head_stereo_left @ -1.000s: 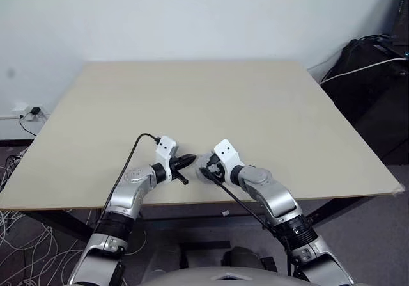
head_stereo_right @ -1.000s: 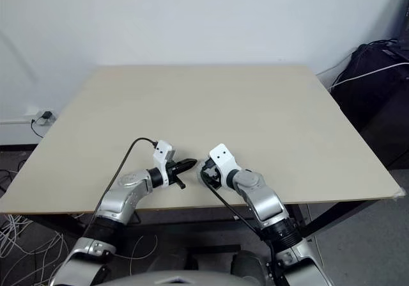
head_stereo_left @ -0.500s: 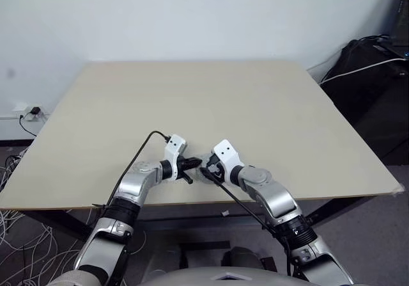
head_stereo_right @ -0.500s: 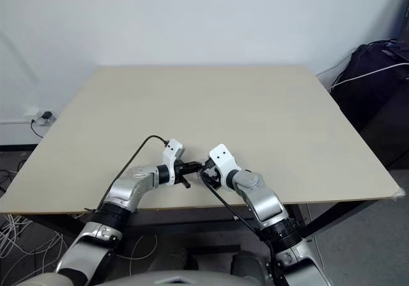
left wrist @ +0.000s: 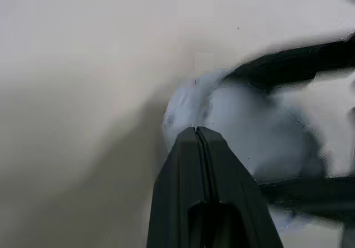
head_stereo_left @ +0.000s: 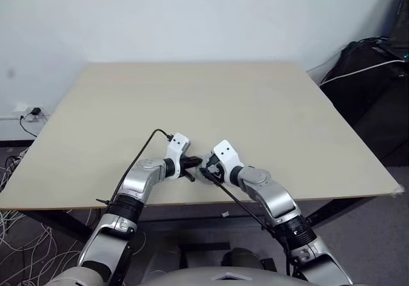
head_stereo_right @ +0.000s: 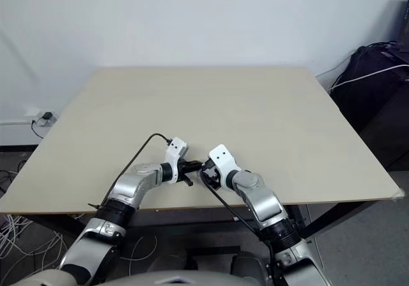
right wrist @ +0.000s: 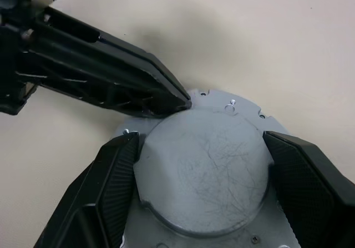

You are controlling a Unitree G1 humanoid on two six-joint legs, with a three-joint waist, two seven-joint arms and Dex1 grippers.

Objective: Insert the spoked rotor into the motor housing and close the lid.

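The lid, a silver-grey round cap with a scratched domed face and a flat flange with small holes, lies on the table near its front edge. My right gripper is shut on it, one black finger on each side of the dome. My left gripper is shut with nothing between its fingers. Its joined tips touch the lid's far rim. From the head both grippers meet tip to tip. The spoked rotor and the motor housing are hidden or out of view.
The beige table stretches wide beyond the grippers. Its front edge runs just nearer to me than my hands. Dark bags with a white cable stand off the table's right side. A wall socket and cables are on the left.
My left gripper has moved to the right and slightly down, from a gap apart to touching the lid held by the right gripper. The right gripper has stayed still.
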